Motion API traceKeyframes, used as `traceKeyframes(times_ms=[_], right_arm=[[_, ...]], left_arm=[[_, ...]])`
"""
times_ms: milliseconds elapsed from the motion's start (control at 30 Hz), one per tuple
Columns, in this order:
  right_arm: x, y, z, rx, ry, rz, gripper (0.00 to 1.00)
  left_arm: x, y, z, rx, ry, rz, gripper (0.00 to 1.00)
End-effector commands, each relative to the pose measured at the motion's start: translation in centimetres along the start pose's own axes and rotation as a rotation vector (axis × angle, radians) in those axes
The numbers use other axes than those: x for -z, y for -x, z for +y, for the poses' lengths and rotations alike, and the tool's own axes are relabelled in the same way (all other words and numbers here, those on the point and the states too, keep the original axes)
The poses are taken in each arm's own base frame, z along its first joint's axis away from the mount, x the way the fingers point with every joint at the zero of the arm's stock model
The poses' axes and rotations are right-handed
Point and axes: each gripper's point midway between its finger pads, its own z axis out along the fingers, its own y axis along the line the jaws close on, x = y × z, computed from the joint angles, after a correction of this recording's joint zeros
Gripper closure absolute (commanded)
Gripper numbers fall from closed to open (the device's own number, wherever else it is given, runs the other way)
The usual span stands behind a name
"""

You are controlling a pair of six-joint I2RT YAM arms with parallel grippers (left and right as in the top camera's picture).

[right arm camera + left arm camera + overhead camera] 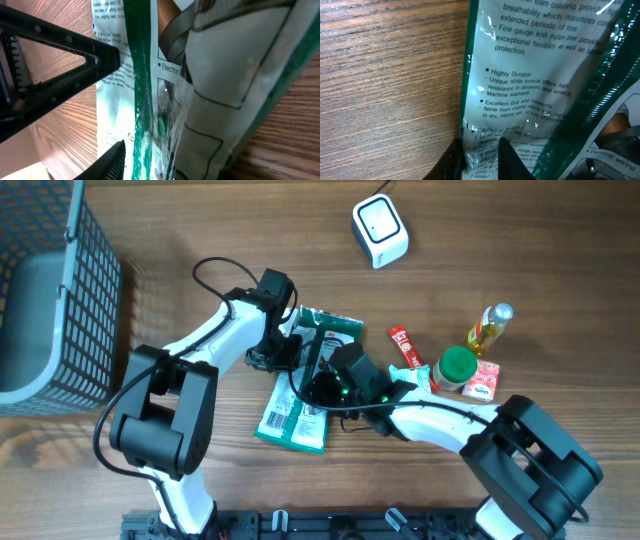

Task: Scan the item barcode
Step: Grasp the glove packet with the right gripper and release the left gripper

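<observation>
My left gripper (480, 162) is clamped on the glove pack (530, 75). In the left wrist view its two black fingers (512, 160) sit on either side of the pack's clear, shiny edge, with the film pinched between them. The printed side faces that camera, with lines about durability, grip and dexterity.

My right gripper (327, 383) is at the same pack, just beside the left one. In the right wrist view one finger (111, 161) shows at the lower left, close to the pack's green ribbed strip, and the pack fills most of the frame. I cannot tell whether those jaws are closed on it or only set around it.

From above, the pack is green and white and sits in the middle of the wooden table (200, 220), with my two arms meeting over its far half. Whether it rests flat or is partly raised I cannot tell.

The scanner (380, 230) — a small white box — stands well apart at the far side. To my right of the pack, a red sachet (407, 347), an oil bottle (490, 328), a green-lidded jar (457, 368) and a pink box (483, 380) cluster together. A dark wire basket (90, 290) stands at the far left.
</observation>
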Motion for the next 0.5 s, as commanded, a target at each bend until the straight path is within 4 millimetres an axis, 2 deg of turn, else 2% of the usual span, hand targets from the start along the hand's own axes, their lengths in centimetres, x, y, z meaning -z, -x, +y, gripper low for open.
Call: traceKeyframes(times_ms=[0, 100, 167, 233, 367, 467], right_arm=[[-0.8, -0.2, -3.2, -0.03, -0.102, -0.038, 0.57], [-0.8, 0.2, -2.8, -0.021, -0.091, -0.063, 0.6], [-1.0, 0.3, -2.7, -0.01, -0.093, -0.082, 0.77], [-1.4, 0.1, -2.5, 0.0, -0.083, -0.079, 0.84], [-1.6, -0.2, -2.2, 0.008, -0.073, -0.074, 0.81], [-1.7, -0.1, -1.9, 0.011, -0.059, -0.076, 0.75]], left_arm=[[-2.2, -1.5, 0.1, 0.011, 0.003, 0.072, 0.84], [-2.2, -1.4, 0.1, 0.011, 0.002, 0.068, 0.84], [-2.2, -1.4, 0.1, 0.011, 0.002, 0.069, 0.84], [-2.2, -1.4, 0.1, 0.01, 0.002, 0.069, 0.84], [-2.2, -1.4, 0.1, 0.01, 0.002, 0.069, 0.83], [-2.2, -1.4, 0.1, 0.01, 0.002, 0.068, 0.84]])
